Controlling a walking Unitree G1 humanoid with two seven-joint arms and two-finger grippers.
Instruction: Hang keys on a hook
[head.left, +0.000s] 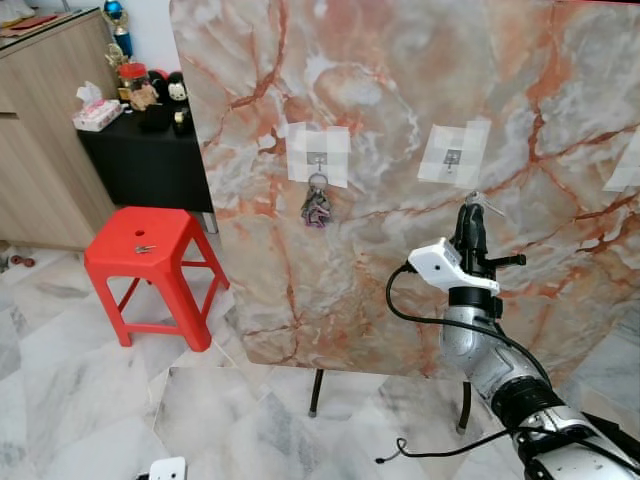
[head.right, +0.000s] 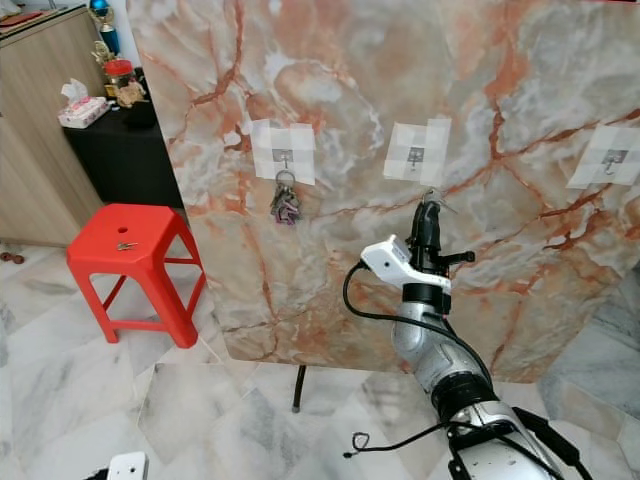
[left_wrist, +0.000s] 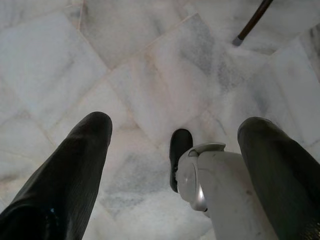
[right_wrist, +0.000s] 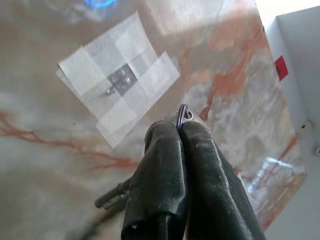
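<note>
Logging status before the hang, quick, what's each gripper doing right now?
Left gripper: open, holding nothing, pointing at the floor.
Right gripper: shut on the silver metal key ring, below the middle hook.

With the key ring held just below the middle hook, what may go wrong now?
1. The right end effector pinches the metal key ring so that little of it sticks out; the ring may miss the small metal hook.
2. Pushing may shift the marble-patterned board on its thin legs.
3. The taped white patch holding the hook may peel.
</note>
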